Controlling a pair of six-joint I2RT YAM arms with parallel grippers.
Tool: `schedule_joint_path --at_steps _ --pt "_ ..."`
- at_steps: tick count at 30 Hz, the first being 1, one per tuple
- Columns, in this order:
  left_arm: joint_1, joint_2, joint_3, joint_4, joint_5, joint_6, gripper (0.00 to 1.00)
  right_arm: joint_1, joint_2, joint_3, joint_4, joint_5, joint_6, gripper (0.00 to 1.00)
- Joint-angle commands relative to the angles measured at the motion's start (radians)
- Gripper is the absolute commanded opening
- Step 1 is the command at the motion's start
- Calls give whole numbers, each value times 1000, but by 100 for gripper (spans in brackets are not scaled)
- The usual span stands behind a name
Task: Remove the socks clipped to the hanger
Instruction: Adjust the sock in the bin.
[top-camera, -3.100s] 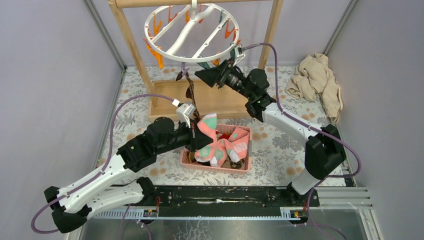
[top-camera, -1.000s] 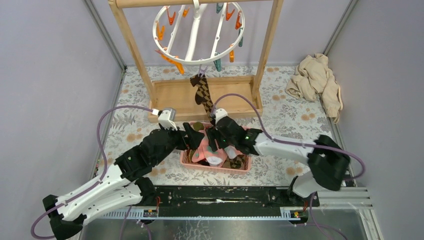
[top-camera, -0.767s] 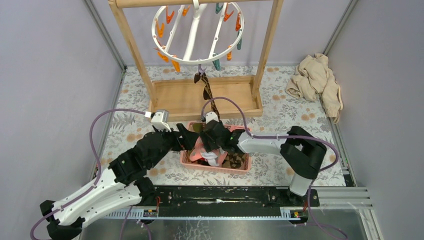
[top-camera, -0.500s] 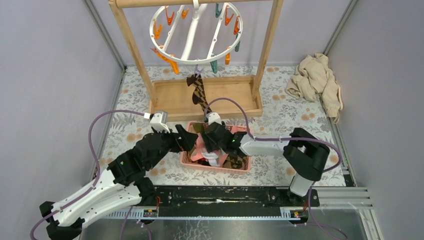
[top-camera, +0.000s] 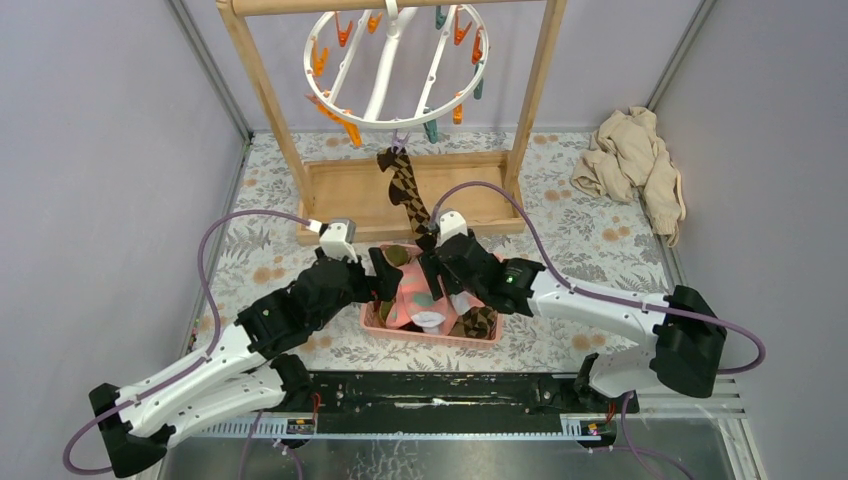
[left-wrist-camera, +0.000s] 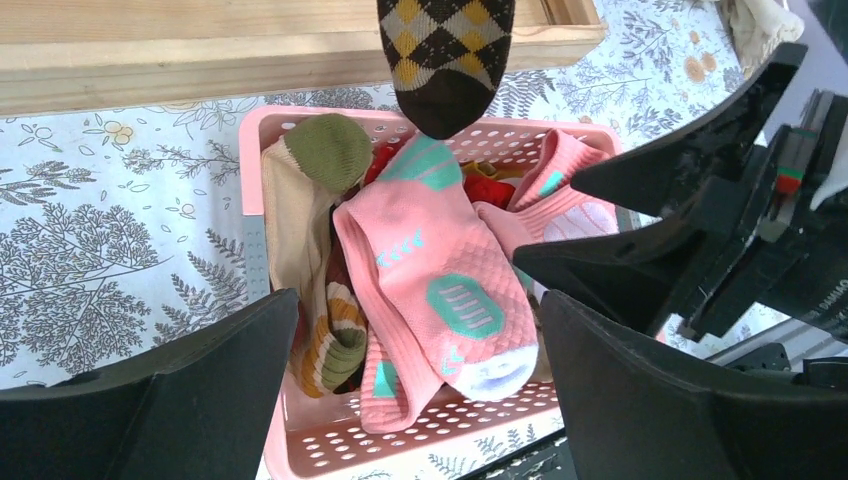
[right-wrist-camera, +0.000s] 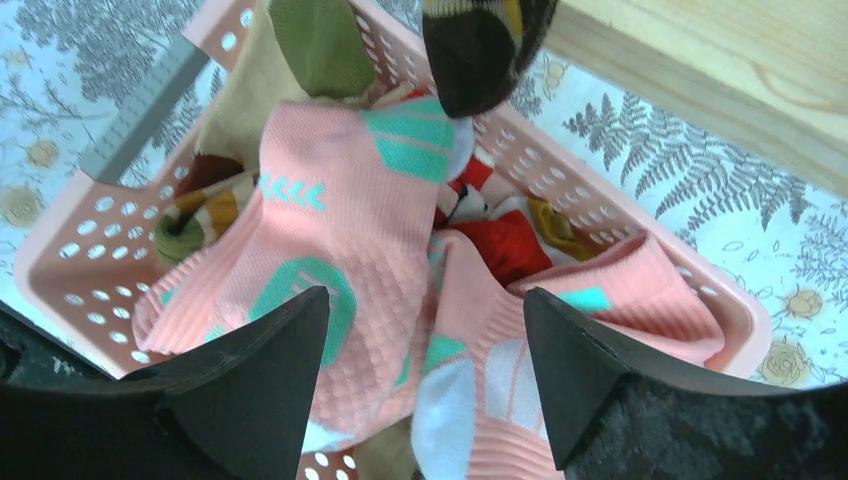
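The white ring hanger (top-camera: 330, 105) hangs from the wooden rack with orange and teal clips. One brown argyle sock (top-camera: 407, 192) dangles from a purple clip, its toe (left-wrist-camera: 445, 60) just above the pink basket (left-wrist-camera: 250, 150). Pink-and-teal socks (left-wrist-camera: 440, 290) lie on top of several others in the basket. My left gripper (left-wrist-camera: 418, 300) is open over the basket's left side, nothing between its fingers. My right gripper (right-wrist-camera: 425, 295) is open over the pink socks (right-wrist-camera: 340, 230), below the argyle toe (right-wrist-camera: 485, 50). From above the grippers (top-camera: 385, 275) (top-camera: 437, 275) face each other.
The wooden rack's base tray (top-camera: 350, 195) lies just behind the basket, its posts either side of the hanger. A beige cloth heap (top-camera: 635, 165) sits at the back right. The right arm's fingers (left-wrist-camera: 700, 230) crowd the left wrist view's right side.
The right arm's elbow has swung out to the right, its gripper staying over the basket. The left gripper shifted slightly right. The hanger and argyle sock sway a little.
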Motion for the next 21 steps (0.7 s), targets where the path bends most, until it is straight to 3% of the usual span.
schedule_joint_path --at_steps 1,8,14,21 --pt "1 18 17 55 -38 23 98 -2 -51 -83 -14 -16 19 79" --pt "2 19 -25 56 -33 2 98 -10 2 -243 136 -60 67 80" --pt "4 26 -29 65 -29 -9 99 -29 62 -263 181 -104 75 80" --pt "4 49 -15 76 -18 -11 98 -29 -107 -214 93 -95 29 81"
